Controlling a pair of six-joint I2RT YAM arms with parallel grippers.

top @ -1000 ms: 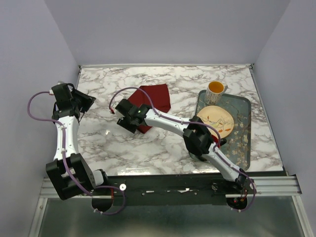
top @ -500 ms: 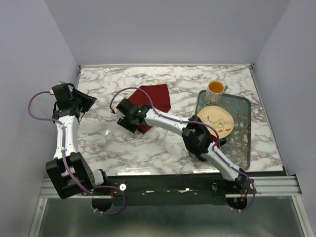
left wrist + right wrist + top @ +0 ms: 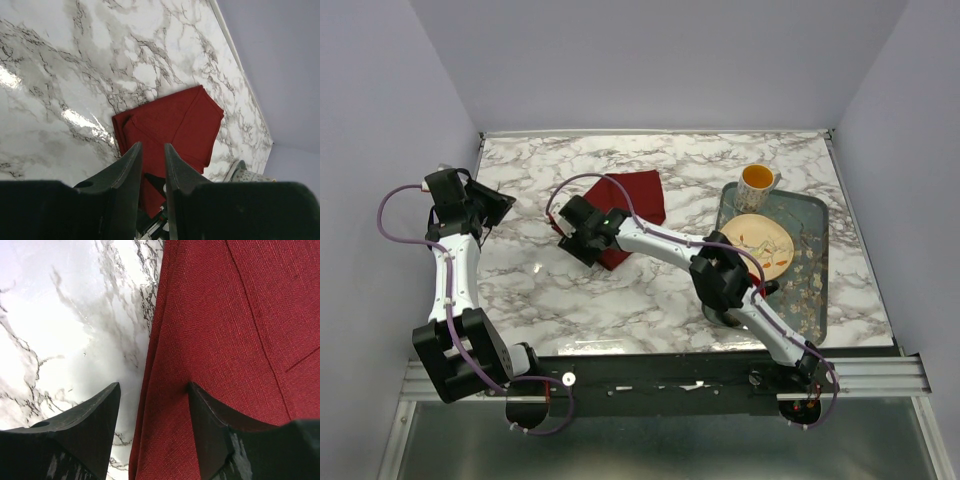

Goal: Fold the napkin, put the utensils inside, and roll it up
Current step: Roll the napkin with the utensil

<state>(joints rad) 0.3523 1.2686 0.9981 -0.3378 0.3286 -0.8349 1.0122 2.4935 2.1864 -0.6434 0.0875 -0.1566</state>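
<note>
Right gripper (image 3: 155, 390) agape, empty, straddling napkin (image 3: 225, 315) edge, likely to pinch for fold; left gripper (image 3: 152, 150) slightly parted, empty, waiting by table (image 3: 75, 60) left edge.

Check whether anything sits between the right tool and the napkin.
Nothing visible does. The right tool is open right at the napkin, its jaws straddling the cloth's edge: one over the cloth, the other over the bare marble table.

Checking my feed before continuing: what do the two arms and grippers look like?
The left arm and right arm have white links, black joint housings and looping purple cables. The left gripper and right gripper have matte black tapered fingers.
</note>
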